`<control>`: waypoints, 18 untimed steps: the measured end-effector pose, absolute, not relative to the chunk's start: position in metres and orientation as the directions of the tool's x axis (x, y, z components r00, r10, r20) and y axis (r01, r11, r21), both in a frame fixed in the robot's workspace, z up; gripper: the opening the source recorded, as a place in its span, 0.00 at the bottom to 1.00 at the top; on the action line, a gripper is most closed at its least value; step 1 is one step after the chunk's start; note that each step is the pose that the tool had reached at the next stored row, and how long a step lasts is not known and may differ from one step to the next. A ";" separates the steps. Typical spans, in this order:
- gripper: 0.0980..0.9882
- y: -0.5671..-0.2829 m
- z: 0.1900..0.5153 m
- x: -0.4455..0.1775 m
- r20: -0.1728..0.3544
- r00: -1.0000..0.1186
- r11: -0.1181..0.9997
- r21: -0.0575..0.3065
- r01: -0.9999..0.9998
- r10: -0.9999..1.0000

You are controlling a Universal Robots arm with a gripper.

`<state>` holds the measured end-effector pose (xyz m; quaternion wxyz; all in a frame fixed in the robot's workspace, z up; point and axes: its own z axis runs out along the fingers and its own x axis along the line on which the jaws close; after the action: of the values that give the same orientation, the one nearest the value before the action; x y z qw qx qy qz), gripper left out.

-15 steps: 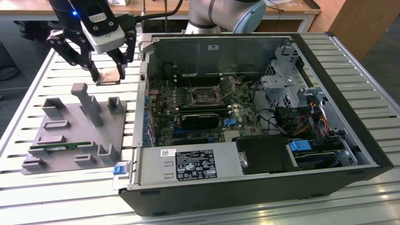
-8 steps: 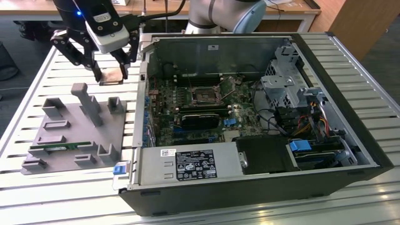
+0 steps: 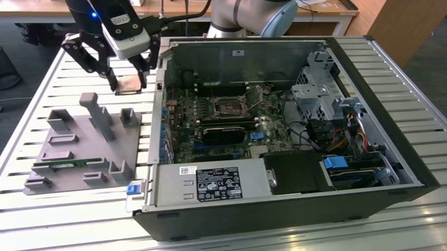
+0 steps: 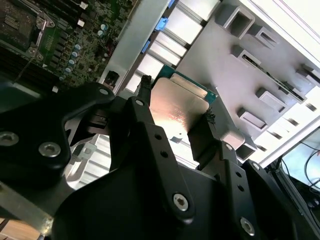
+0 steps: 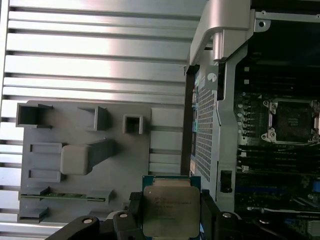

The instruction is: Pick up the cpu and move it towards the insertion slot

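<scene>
Cpu (image 5: 170, 207) clamped in end effector (image 5: 171, 214) above table (image 3: 70, 225).

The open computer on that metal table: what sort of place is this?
Probably a robotics lab: a robot arm holds a chip in its fingers beside the opened computer on a slatted metal table.

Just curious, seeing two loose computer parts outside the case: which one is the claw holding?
The cpu, the square silver-topped chip, is clamped in the gripper. The long green memory stick lies in the grey holder instead.
</scene>
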<state>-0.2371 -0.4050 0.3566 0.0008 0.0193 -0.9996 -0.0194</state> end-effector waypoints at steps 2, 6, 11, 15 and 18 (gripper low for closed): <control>0.50 -0.405 0.357 -0.235 0.001 -0.999 0.999 0.039 -0.039 -0.039; 0.50 -0.405 0.357 -0.232 0.001 -0.999 0.999 0.039 -0.039 -0.039; 0.50 -0.405 0.357 -0.228 0.001 -0.999 0.999 0.039 -0.039 -0.039; 0.50 -0.405 0.357 -0.224 0.001 -0.999 0.999 0.039 -0.039 -0.039; 0.50 -0.405 0.357 -0.222 0.001 -0.999 0.999 0.039 -0.039 -0.039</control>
<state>-0.2220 -0.4050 0.3567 0.0008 0.0193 -0.9996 -0.0193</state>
